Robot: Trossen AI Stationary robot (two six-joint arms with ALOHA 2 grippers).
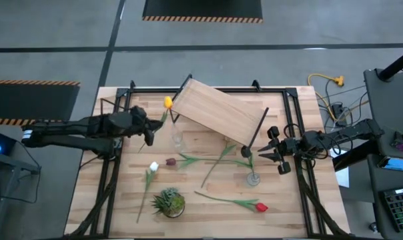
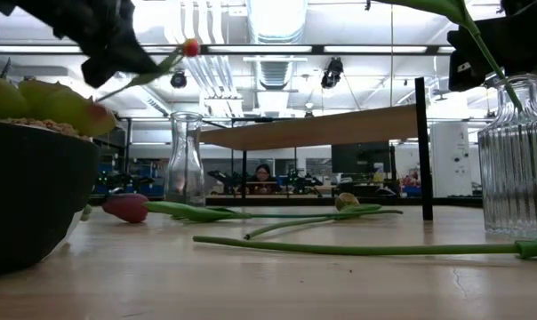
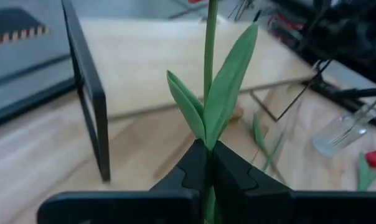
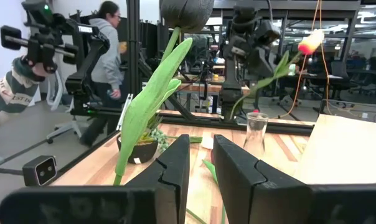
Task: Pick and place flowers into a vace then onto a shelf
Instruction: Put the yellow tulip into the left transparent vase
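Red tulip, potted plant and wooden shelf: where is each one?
red tulip (image 1: 261, 207), high view, on its head.
potted plant (image 1: 169, 201), high view, on its leaves.
shelf (image 1: 215, 110), high view, on its board.

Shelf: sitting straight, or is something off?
Off. The shelf lies turned at an angle to the table's edges, one corner pointing back-left, not squared up. Several flowers lie scattered flat on the table in front of it.
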